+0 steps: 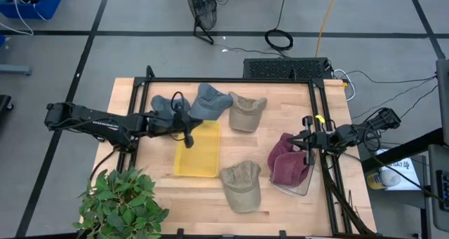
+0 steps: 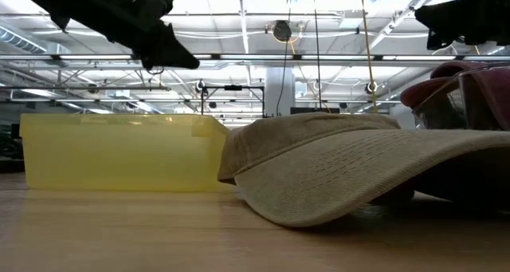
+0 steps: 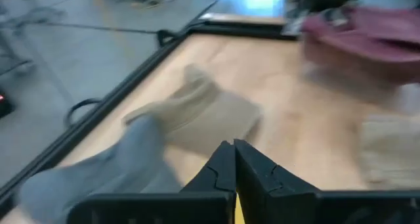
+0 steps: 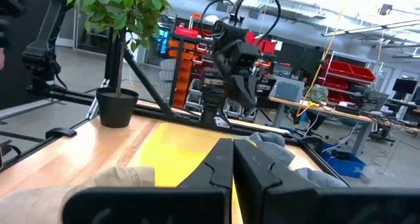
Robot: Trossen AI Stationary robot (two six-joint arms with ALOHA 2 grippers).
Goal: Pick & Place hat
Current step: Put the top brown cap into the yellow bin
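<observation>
Several hats lie on the table: two blue-grey [image 1: 168,104] [image 1: 210,99], a tan one [image 1: 246,112] beside them, another tan one [image 1: 241,186] near the front, and maroon hats [image 1: 286,163] piled in a clear bin [image 1: 302,188]. A yellow tray [image 1: 198,151] sits mid-table. My left gripper [image 1: 187,132] [image 3: 233,153] hangs shut over the tray's far left corner, next to the blue-grey hats, holding nothing. My right gripper [image 1: 304,142] [image 4: 233,153] is shut above the maroon hats [image 2: 466,84], and nothing shows between its fingers.
A potted plant [image 1: 121,204] stands at the near left corner. A black frame rail [image 1: 231,80] runs along the far edge and down both sides. Bare wood [image 1: 280,106] lies between the far tan hat and the right rail.
</observation>
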